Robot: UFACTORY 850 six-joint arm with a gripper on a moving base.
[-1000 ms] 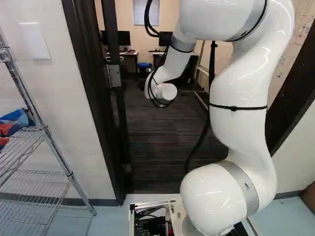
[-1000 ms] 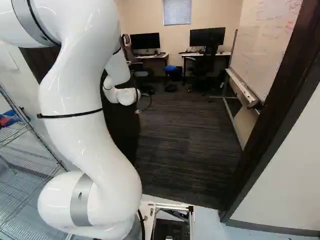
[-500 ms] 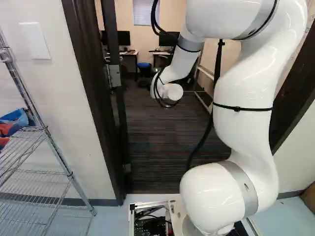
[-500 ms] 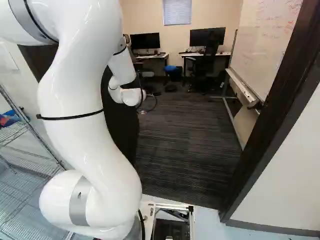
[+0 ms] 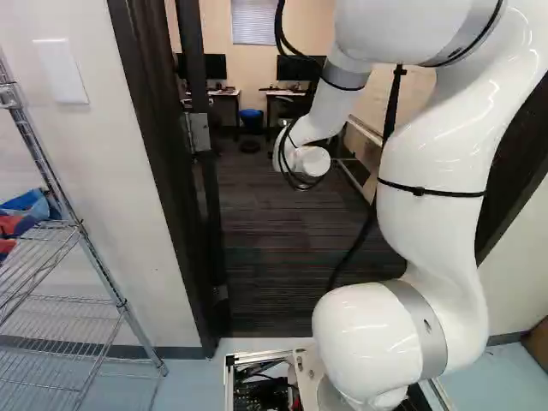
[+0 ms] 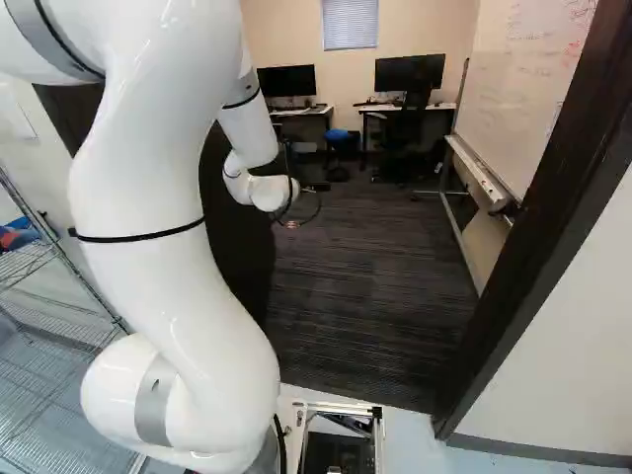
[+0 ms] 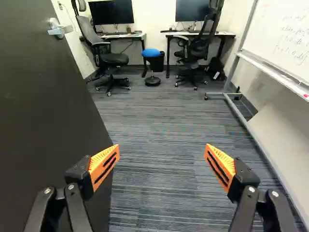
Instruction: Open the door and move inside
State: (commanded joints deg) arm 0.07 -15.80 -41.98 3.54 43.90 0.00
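Arm [image 6: 163,168]: swung rightward in both base views since the earlier frame, carrying my claw [image 6: 291,224].
Claw: released, fingers [image 7: 100,171] wide apart above carpet [image 7: 159,145].
Door [image 7: 43,106]: open, beside one finger, handle [image 7: 60,29] farther ahead.
Whiteboard [image 7: 285,36]: across from the door.
Desks [image 7: 198,35]: farthest ahead.

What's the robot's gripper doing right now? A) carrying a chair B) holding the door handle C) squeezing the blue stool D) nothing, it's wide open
D: the gripper's orange pads stand far apart with only carpet showing between them, away from the door handle.
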